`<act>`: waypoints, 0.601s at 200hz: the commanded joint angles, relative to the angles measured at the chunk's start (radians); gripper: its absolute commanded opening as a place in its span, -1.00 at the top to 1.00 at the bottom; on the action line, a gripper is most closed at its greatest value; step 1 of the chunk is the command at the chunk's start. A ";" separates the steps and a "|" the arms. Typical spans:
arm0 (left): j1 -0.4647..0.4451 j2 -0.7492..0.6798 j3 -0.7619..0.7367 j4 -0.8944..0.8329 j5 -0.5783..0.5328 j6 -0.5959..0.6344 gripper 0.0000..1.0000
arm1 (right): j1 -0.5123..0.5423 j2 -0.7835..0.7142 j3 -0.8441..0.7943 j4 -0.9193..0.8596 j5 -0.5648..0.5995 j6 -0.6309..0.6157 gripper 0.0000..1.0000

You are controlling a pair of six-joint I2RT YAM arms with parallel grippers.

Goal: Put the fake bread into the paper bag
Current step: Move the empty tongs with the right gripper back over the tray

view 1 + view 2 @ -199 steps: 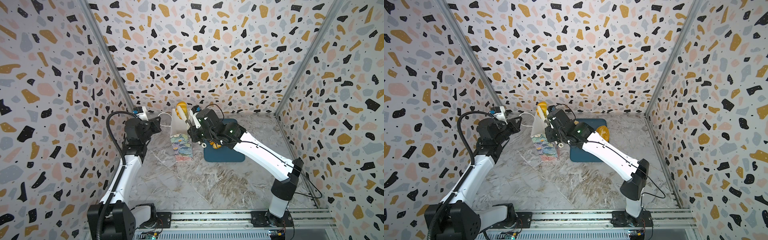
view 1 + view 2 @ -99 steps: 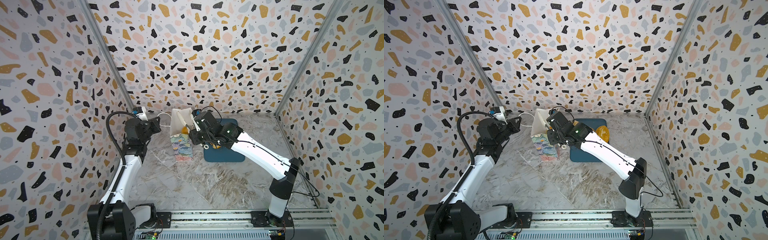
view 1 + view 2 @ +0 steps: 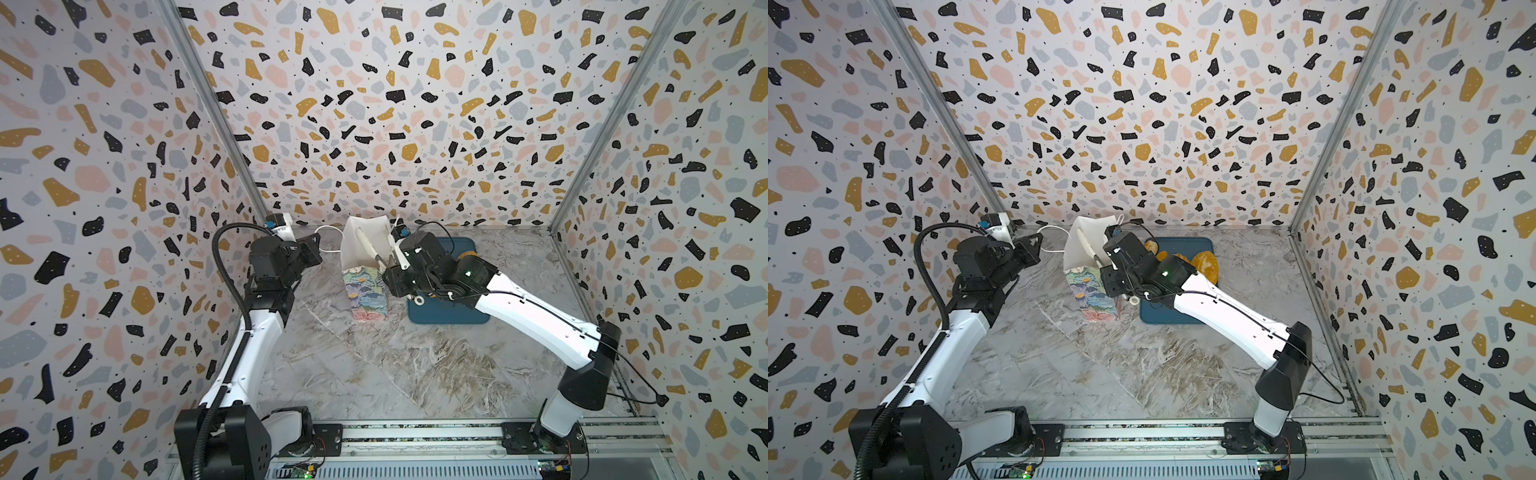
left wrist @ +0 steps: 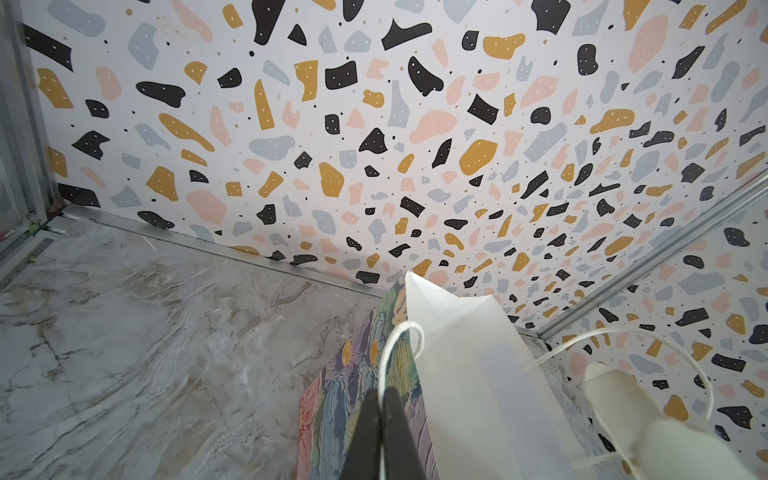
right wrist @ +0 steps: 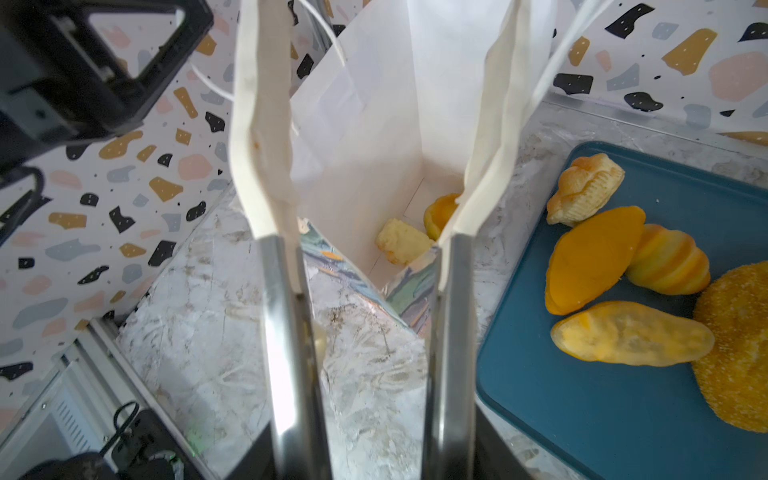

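The paper bag [image 3: 365, 291] stands upright left of the blue tray [image 3: 449, 318], mouth open. My left gripper [image 4: 382, 411] is shut on one thin white cord handle, holding that side out; in a top view it [image 3: 318, 245] is left of the bag. My right gripper [image 5: 386, 62] is open, its white-covered fingers [image 5: 266, 124] reaching into the bag's mouth with nothing between them. Two pieces of fake bread lie at the bag's bottom: a tan one [image 5: 401, 245] and an orange one [image 5: 442, 212]. On the tray lie several more, including a smooth orange oval [image 5: 594, 257] and a seeded loaf [image 5: 735, 345].
The tray [image 3: 1167, 311] lies right of the bag, partly under my right arm. The terrazzo back wall stands close behind the bag. The bag's other cord handle [image 4: 648, 336] loops loose near my right finger [image 4: 615, 395]. Marble tabletop stretches toward the front rail.
The right gripper carried an orange bread from above the bag's mouth down into the bag and opened; the bread now lies at the bottom. The left gripper stayed put.
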 commanded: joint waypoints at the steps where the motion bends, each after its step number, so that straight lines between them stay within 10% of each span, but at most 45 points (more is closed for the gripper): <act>1: -0.003 -0.027 -0.002 0.021 -0.009 0.003 1.00 | 0.003 -0.139 -0.066 0.173 -0.022 -0.020 -0.05; 120: -0.003 -0.029 -0.002 0.021 -0.010 0.000 1.00 | -0.035 -0.315 -0.298 0.242 0.019 0.019 -0.04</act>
